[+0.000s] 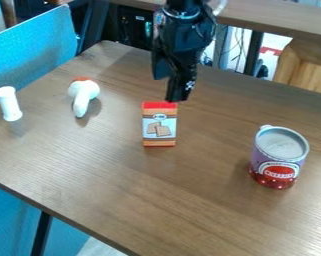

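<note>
Wood-grained and brown, the counter [132,200] is spreading beneath and around the tool [175,89], reaching well out to both sides of it and toward the camera. Beyond the tool, another wooden surface [276,22] is running across the background, with dark uprights and loose cables [239,47] showing under it. Far to the tool's left, as the camera is seeing it, a blue panel [32,50] is standing along the counter's edge.

The black arm [183,30] is coming down from the top edge of the view and is ending in the tool, which is pointing downward. Whether the tool is spreading or pressing together, one cannot tell.

Well to the right of the tool and nearer the camera, a purple and red can [279,157] with a grey top is standing upright. Closest to the tool, just below its tip in the view, an orange and white box [159,125] with a red top and pictured crackers is standing upright; whether they are touching is unclear. Left of the tool, a white bulbous thing [83,95] with an orange-red end is lying. Farther left, a small white cylinder [9,104] with a flared end is resting.
</note>
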